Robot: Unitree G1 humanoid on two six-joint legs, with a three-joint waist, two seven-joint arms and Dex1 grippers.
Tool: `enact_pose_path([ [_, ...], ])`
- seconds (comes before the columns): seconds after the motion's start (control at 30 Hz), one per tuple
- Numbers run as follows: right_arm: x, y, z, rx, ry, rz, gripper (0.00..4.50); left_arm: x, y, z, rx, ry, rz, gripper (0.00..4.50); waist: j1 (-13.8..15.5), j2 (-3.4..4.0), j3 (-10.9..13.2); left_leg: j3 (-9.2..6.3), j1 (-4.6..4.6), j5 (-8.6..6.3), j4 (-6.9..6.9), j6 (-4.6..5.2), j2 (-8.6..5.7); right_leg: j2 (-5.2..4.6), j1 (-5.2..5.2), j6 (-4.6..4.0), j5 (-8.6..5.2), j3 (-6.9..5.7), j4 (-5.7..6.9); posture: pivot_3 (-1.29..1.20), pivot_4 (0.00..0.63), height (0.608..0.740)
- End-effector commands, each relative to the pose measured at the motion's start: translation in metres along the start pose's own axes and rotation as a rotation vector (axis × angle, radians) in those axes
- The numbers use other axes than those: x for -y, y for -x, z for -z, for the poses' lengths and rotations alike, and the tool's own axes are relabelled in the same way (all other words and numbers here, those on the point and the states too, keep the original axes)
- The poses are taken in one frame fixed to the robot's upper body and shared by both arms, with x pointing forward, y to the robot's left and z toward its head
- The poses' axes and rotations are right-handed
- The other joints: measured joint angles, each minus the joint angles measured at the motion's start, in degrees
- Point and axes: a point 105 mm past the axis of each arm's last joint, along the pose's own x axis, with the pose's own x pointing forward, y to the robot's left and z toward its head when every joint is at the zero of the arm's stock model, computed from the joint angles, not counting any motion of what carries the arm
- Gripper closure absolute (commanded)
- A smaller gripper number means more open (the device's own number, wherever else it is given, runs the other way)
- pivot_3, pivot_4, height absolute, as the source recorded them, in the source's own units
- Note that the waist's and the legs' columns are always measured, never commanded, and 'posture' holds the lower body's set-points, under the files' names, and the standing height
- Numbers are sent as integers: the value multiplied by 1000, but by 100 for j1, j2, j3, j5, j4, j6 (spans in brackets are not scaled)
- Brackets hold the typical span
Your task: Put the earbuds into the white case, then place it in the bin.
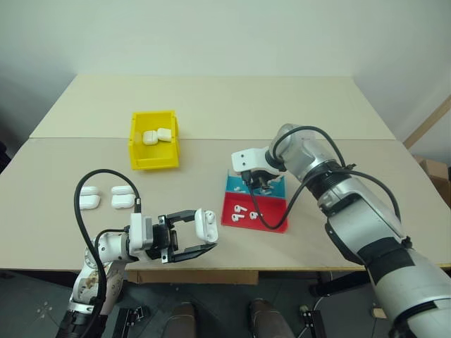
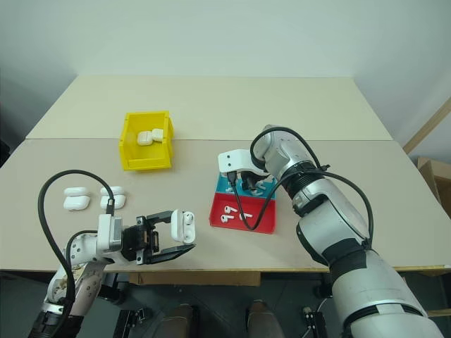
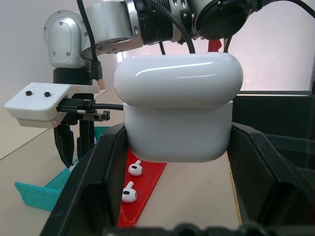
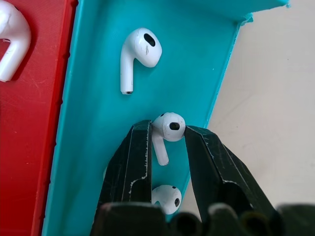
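My left gripper (image 1: 201, 233) is shut on the white case (image 1: 207, 223), holding it above the table's front edge with its lid flipped open. The case (image 3: 177, 108) sits between the two black fingers (image 3: 101, 172). My right gripper (image 4: 167, 135) points down into the blue half of the tray (image 1: 235, 182) and is shut on one earbud (image 4: 170, 125). Another earbud (image 4: 140, 49) lies loose on the blue floor, and a third (image 4: 165, 196) lies under the fingers. More earbuds (image 1: 244, 211) lie in the red half. The yellow bin (image 1: 141, 159) stands at the back left.
Two white cases (image 1: 156, 135) lie inside the bin. Two identical cases (image 1: 106, 198) lie on the table's left side, beyond my left arm. A black cable (image 1: 271, 222) hangs from my right wrist across the red half of the tray (image 1: 278, 225).
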Motion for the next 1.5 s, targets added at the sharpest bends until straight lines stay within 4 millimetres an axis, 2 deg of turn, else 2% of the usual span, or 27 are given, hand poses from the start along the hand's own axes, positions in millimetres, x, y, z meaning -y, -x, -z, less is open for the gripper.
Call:
enact_pose_path([
  [0.03,3,5,-5,15,24,14,3597,0,-4,-9,8,-40,22,1746,0,0,0,0,0,0,0,0,0,0,0,0,0,0,0,0,150,740],
  [0.07,3,6,-6,16,24,15,3753,0,-4,-9,7,-39,22,1746,0,0,0,0,0,0,0,0,0,0,0,0,0,0,0,0,150,740],
  [0.3,6,11,-6,27,24,39,3753,-2,-4,-8,8,-41,21,1746,2,0,0,0,0,0,0,0,0,0,0,0,0,0,0,0,150,740],
  [0.43,18,29,-9,77,-3,120,3753,-7,-8,-10,33,-46,8,1746,8,1,1,0,-2,0,0,0,-1,-1,0,0,0,0,0,0,150,740],
  [0.6,38,91,-16,296,-134,314,3753,-18,-25,-27,107,-48,-30,1746,41,4,3,-6,-8,0,2,0,-3,-3,-1,0,0,-3,-1,0,150,740],
  [0.67,38,104,-18,348,-132,361,3753,-19,-27,-31,113,-43,-32,1746,37,4,3,-8,-10,0,1,0,-3,-3,-1,0,0,-4,-3,0,150,740],
  [0.73,36,136,-20,514,-215,429,3753,-23,-36,-33,94,-34,-42,1746,37,3,3,-7,-8,0,0,0,-3,-2,1,1,0,-4,-6,0,150,740],
  [0.83,21,175,-18,733,-330,478,3753,-27,-48,-41,127,-46,-22,1746,71,4,3,-12,-10,0,2,0,-5,-2,3,1,0,-6,-3,0,150,740],
  [0.9,8,188,-21,861,-347,518,3753,-28,-53,-45,139,-55,-9,1746,63,4,3,-13,-10,0,4,0,-6,-4,6,1,0,-7,-5,0,150,740],
  [1.0,-28,206,-25,1118,-275,626,3753,-28,-63,-53,164,-66,15,1746,60,0,0,-18,-10,0,1,0,-5,-1,12,2,-1,-12,-9,0,150,740],
  [1.13,-65,210,-34,1308,-277,644,3753,-26,-69,-60,185,-66,34,1746,13,5,1,-9,-10,0,2,0,-8,-3,7,3,-1,0,-3,0,150,740],
  [1.23,-85,214,-42,1445,-281,643,3753,-23,-69,-63,195,-58,48,1746,5,5,1,-9,0,0,3,1,-5,2,10,3,-1,2,6,0,150,740],
  [1.33,-99,215,-49,1537,-290,617,3753,-23,-68,-66,201,-43,56,1746,17,6,0,-12,2,0,3,1,-3,5,16,4,-1,0,3,0,150,740],
  [1.5,-114,201,-60,1601,-274,505,3753,-24,-66,-66,213,-26,53,1746,20,6,0,-11,0,0,4,1,-4,4,17,5,-2,0,-6,0,150,740],
])
